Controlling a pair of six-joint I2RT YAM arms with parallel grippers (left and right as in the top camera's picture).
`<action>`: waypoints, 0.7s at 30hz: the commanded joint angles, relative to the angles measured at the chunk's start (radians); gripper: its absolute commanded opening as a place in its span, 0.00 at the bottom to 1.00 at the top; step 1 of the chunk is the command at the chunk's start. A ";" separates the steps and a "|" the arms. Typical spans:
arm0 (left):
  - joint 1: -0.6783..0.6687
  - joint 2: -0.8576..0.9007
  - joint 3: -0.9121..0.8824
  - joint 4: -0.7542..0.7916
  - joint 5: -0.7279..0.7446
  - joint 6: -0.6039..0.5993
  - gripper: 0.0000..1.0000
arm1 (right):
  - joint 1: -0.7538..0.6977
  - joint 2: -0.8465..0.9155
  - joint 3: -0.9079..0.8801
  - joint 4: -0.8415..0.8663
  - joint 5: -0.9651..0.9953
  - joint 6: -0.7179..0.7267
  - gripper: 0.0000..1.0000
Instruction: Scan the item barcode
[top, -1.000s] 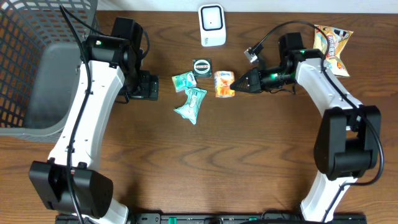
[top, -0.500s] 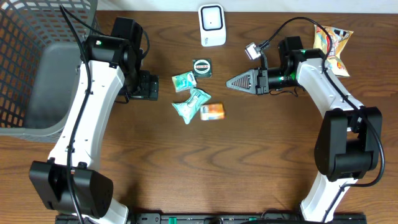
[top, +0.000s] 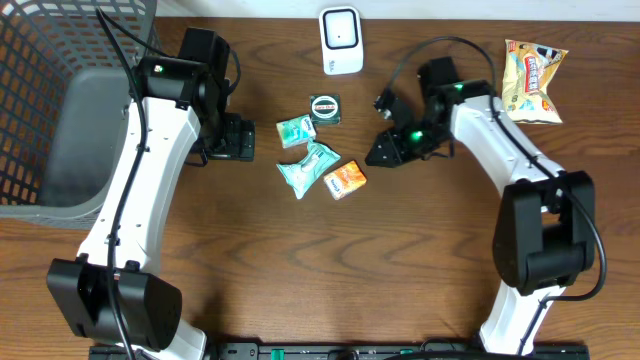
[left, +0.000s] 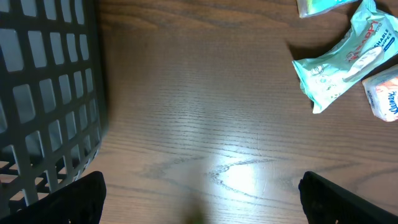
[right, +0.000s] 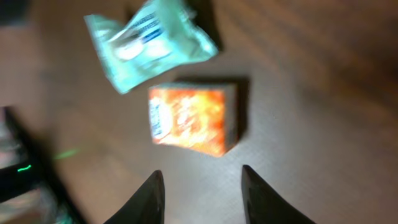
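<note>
Right wrist: right gripper (right: 201, 173) parted, empty, clear of orange pack (right: 191, 118).

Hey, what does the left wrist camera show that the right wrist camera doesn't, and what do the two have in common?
Only the left wrist view shows the dark mesh basket at its left edge and the left end effector, open over the wood. Only the right wrist view shows the right end effector, its fingers apart just short of the orange packet, whose orange face is fully visible. Both show the teal packet, the orange packet beside it (clipped at the left view's right edge), and the wooden table.
</note>
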 joint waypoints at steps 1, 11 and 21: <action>0.003 0.003 -0.003 0.000 -0.016 -0.009 0.98 | 0.054 -0.005 0.041 0.077 0.135 0.042 0.35; 0.003 0.003 -0.003 0.000 -0.016 -0.009 0.98 | 0.208 0.073 0.019 0.310 0.405 0.042 0.43; 0.003 0.003 -0.003 0.000 -0.016 -0.009 0.98 | 0.218 0.132 0.018 0.182 0.406 0.031 0.43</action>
